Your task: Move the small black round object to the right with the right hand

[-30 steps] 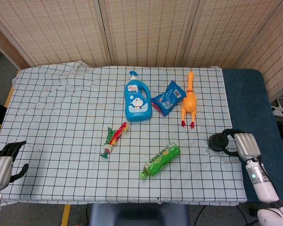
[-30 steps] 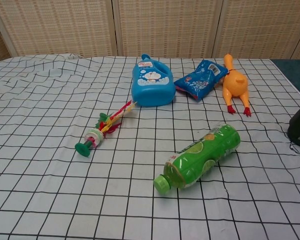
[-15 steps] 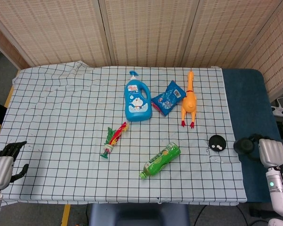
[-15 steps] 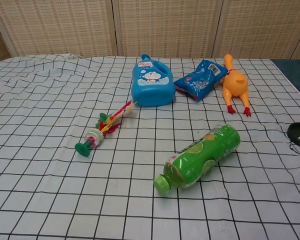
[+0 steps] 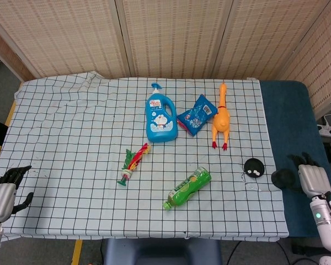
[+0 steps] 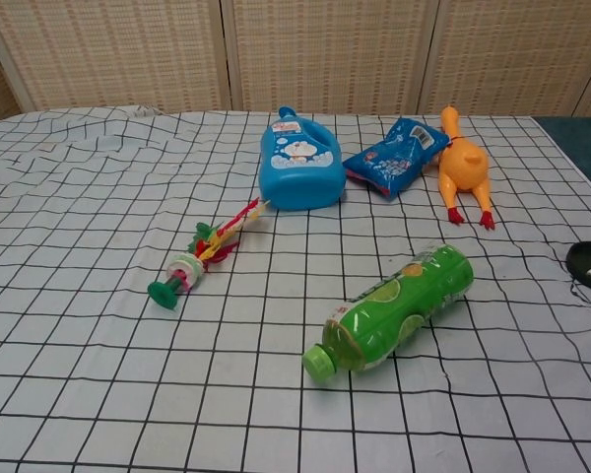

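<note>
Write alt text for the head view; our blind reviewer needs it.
A small black round object lies free on the checkered tablecloth, with the open right hand off the cloth's right edge. Further left lie a green bottle and a rubber chicken.

On the checked cloth, one of each: blue detergent bottle, blue snack packet, orange rubber chicken, green drink bottle, red-green feathered toy, small black round object. Seven items total, counting another black round object by the right hand. Two robot hands in view: left hand, right hand.
</note>
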You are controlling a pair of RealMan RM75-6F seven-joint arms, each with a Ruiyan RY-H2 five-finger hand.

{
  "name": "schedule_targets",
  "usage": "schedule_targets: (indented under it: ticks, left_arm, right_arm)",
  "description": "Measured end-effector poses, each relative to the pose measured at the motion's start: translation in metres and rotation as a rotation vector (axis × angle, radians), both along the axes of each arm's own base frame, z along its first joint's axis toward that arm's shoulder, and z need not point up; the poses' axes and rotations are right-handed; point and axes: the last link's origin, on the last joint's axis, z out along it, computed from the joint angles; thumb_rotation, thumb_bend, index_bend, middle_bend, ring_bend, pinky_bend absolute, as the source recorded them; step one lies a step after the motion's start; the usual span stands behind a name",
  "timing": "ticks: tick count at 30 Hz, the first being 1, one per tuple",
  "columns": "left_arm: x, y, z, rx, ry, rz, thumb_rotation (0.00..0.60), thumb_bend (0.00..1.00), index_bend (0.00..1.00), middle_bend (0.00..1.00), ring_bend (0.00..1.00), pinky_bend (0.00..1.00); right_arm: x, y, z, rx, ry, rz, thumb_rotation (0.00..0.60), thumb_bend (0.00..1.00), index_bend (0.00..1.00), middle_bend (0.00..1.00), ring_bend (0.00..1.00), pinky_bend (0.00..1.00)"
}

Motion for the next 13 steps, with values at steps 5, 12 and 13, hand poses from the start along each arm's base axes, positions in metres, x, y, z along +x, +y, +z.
schedule_targets:
  ticks: [5,12,13]
  left_arm:
    - [0.001,0.000,0.000,0.001,-0.005,-0.001,0.600,0.37,0.15,0.18,0.13,0.33]
    - [0.000,-0.001,0.003,0.011,-0.004,-0.005,0.600,0.37,0.15,0.18,0.13,0.33]
    - [0.000,-0.001,0.003,0.014,-0.003,-0.006,0.600,0.37,0.15,0.18,0.13,0.33]
  right_arm:
    - [0.012,0.004,0.006,-0.044,-0.025,0.061,0.600,0.12,0.09,0.12,0.00,0.14]
    - [0.034,0.017,0.022,-0.197,-0.005,0.229,0.600,0.12,0.10,0.12,0.00,0.08]
    - [0.037,0.021,0.025,-0.218,0.007,0.250,0.600,0.12,0.10,0.12,0.00,0.07]
